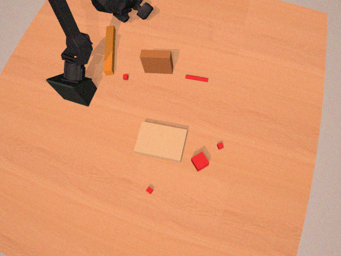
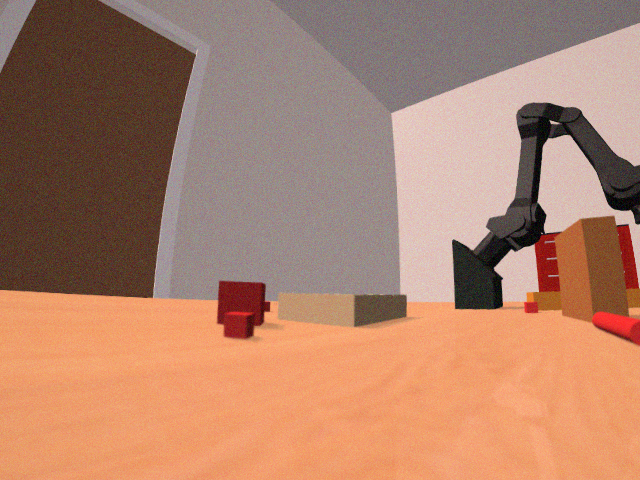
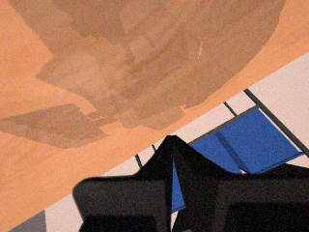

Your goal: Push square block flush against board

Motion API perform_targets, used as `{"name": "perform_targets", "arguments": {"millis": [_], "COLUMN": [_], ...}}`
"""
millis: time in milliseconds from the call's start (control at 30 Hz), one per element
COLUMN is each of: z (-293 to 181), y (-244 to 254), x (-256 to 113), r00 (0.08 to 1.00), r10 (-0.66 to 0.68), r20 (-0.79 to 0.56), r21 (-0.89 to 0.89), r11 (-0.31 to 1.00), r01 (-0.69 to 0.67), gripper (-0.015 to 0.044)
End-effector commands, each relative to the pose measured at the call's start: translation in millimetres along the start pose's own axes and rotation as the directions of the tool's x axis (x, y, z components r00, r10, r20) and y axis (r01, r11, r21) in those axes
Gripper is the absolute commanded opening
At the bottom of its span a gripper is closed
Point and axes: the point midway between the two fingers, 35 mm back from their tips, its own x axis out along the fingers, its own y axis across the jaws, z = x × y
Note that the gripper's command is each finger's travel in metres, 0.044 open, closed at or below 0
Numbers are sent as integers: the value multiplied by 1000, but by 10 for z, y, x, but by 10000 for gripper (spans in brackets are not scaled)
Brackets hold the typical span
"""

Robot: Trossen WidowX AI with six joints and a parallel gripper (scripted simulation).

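The red square block stands on the table just right of the tan board in the top view, near the board's lower right corner. A gap separates them, and the block is turned at an angle to the board's right end. The board lies flat. My gripper is shut and empty, its fingertips together in the wrist view. It is raised above the table by the arm, at the top edge of the top view, far from the block and board.
Small red cubes lie right of the block, below the board and near the orange bar. A brown box stands between my gripper and the board. A red rod lies right of the box.
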Motion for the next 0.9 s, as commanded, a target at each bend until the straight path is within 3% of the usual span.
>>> {"name": "perform_targets", "arguments": {"millis": [0, 433, 867], "z": [-28, -59, -65], "y": [185, 875, 1467], "x": [4, -130, -477], "r00": [998, 944, 832], "r10": [62, 290, 462], "r20": [32, 160, 307], "r21": [47, 223, 421], "r11": [997, 921, 718], "r01": [-64, -321, -554], "gripper": [0, 0, 0]}}
